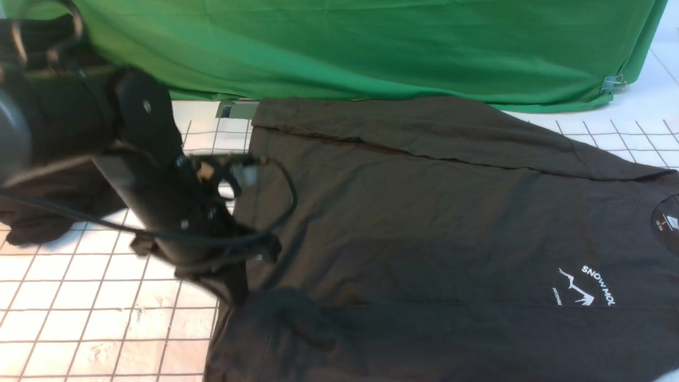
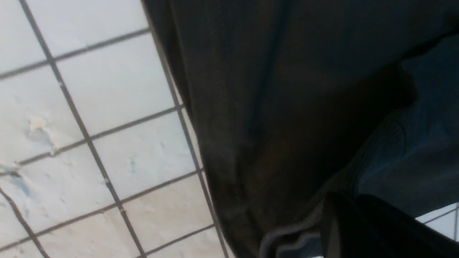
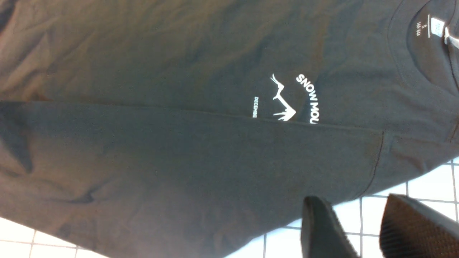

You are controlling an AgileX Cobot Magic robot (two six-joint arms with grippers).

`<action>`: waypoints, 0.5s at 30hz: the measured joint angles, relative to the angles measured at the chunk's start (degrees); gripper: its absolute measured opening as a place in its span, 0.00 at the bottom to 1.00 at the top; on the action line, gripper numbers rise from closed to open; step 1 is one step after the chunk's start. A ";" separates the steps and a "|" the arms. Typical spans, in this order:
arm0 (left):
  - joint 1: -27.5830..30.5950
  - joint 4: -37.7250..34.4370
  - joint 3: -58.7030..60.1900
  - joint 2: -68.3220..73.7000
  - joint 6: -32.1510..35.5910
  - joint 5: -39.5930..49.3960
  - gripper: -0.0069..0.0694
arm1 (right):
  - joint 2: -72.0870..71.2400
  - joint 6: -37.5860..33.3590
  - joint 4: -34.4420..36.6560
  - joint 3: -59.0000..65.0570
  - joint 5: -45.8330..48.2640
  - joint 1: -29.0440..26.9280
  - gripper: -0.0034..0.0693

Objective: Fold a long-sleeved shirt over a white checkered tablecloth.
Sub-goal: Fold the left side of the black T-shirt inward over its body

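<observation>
One garment on one cloth: the long-sleeved shirt lies spread on the white checkered tablecloth, with its collar to the robot's right and its hem to the left. Both long edges are folded inward. The near fold crosses the white mountain logo and cuts off its lettering.

The left gripper is at the hem corner, clamped tight on shirt fabric that rises in a small peak to it. The arm is blurred, and its cable loops over the shirt.

Behind that arm a dark heap of cloth rests on the grid – I cannot tell whether it belongs to the shirt. A green draped cloth closes the far side, with a binder clip at its right corner.

The left wrist view alone shows the hem's stitched edge bunched against a dark finger.

The right wrist view alone shows the right gripper. Its fingers are parted with nothing between them, high above the shirt's near edge by the shoulder – grid squares show through the gap. The same view gives the neck label sharply.
</observation>
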 joint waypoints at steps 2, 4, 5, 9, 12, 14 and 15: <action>0.00 0.07 -2.85 -0.06 -0.35 0.98 0.10 | 0.00 0.00 0.00 0.00 0.00 0.00 0.38; 0.06 0.33 -6.28 -0.06 -0.35 1.56 0.10 | 0.00 0.00 0.00 0.00 0.00 0.00 0.38; 0.33 0.39 -9.19 0.13 -0.35 2.37 0.10 | 0.00 0.00 0.00 0.00 0.00 0.00 0.38; 3.04 0.27 -20.73 2.85 -1.79 4.29 0.10 | 0.00 0.00 0.00 0.00 -0.05 0.00 0.38; 5.30 0.27 -27.76 6.39 -2.09 5.68 0.10 | 0.00 -0.01 0.00 0.00 -0.05 0.00 0.38; 6.53 0.12 -31.91 9.20 -2.25 6.47 0.10 | 0.00 -0.01 0.00 0.00 -0.05 0.00 0.38; 7.45 0.03 -34.88 11.52 -2.88 6.76 0.10 | 0.00 -0.01 0.00 0.00 -0.05 0.00 0.38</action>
